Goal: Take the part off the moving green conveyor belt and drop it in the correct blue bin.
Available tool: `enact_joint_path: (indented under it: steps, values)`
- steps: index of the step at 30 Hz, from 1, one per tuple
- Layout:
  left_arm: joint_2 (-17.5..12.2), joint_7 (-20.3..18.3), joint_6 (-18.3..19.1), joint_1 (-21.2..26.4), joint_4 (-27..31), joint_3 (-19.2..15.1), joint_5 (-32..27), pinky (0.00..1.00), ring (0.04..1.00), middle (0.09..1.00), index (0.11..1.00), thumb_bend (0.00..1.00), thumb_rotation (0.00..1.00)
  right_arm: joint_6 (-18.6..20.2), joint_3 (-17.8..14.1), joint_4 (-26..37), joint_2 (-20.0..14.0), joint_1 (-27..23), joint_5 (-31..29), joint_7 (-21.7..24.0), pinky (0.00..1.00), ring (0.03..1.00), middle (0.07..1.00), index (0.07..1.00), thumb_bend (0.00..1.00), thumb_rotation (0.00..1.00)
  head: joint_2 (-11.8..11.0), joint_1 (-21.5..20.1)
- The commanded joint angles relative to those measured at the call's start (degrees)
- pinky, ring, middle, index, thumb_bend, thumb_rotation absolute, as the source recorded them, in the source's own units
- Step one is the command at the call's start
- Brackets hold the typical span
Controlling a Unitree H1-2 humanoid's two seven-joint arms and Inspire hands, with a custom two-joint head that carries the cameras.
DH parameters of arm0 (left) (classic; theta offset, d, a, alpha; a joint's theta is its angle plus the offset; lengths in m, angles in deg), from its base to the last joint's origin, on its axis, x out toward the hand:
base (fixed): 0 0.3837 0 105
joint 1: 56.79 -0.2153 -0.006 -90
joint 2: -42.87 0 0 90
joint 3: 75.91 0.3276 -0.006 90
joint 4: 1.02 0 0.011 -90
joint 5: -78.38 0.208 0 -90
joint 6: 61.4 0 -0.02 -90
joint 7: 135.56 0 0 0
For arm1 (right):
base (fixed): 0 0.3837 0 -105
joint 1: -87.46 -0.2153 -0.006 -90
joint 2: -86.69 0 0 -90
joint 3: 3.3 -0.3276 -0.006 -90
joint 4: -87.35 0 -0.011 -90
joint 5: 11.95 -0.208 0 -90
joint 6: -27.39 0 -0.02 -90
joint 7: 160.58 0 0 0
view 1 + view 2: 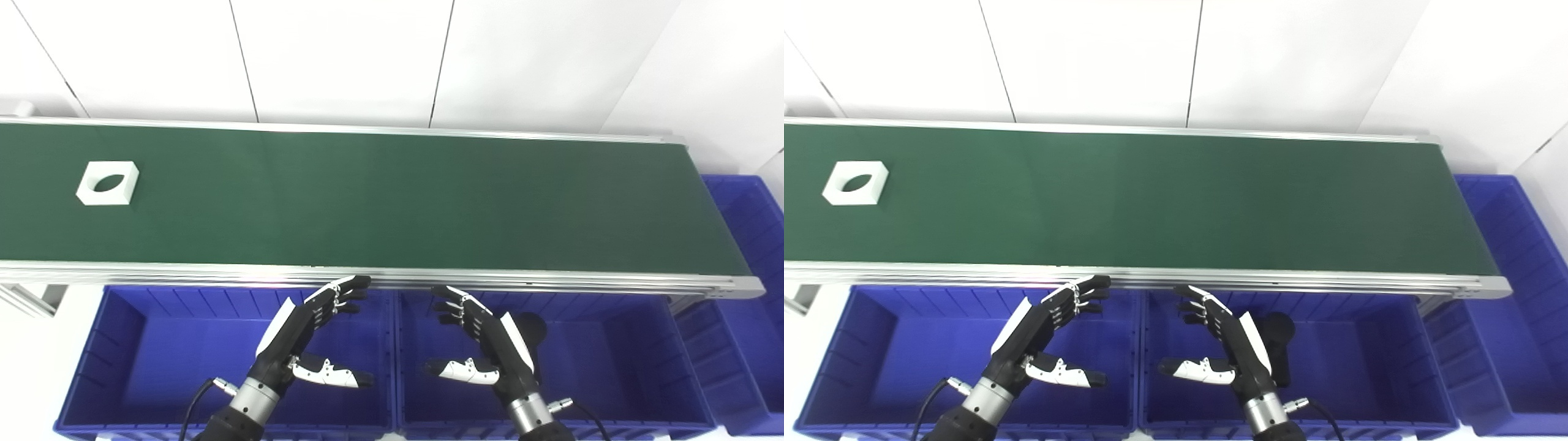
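A white block part (108, 182) with a round hole through it lies on the green conveyor belt (392, 202) at the far left. Both hands hover below the belt's near rail, over the blue bins. My left hand (309, 334) is open, fingers spread and thumb out, above the left blue bin (147, 361). My right hand (481, 337) is open in the same pose above the middle blue bin (612, 361). Neither hand holds anything. A black part (1277, 343) lies in the middle bin, half hidden behind my right hand.
A third blue bin (753, 245) stands at the belt's right end. The belt's aluminium rail (392, 277) runs just beyond my fingertips. White wall panels rise behind the belt.
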Motion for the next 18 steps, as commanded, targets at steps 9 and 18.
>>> enact_joint_path:
  steps: [9,18]
  values:
    - [0.0,3.5,-2.6,2.3,2.3,0.5,0.6,0.74,0.816,0.846,0.816,0.98,0.11,-3.2,0.2,-2.0,-1.1,-2.2,-1.3,-0.8,0.73,0.798,0.860,0.809,1.00,0.44,-2.0,6.3]
    - [-1.4,10.5,-1.0,5.6,12.6,-1.0,17.1,0.68,0.784,0.826,0.808,1.00,0.15,-3.2,-0.3,-3.6,-1.7,-2.6,-3.1,0.0,0.73,0.798,0.863,0.813,1.00,0.45,-3.2,9.7]
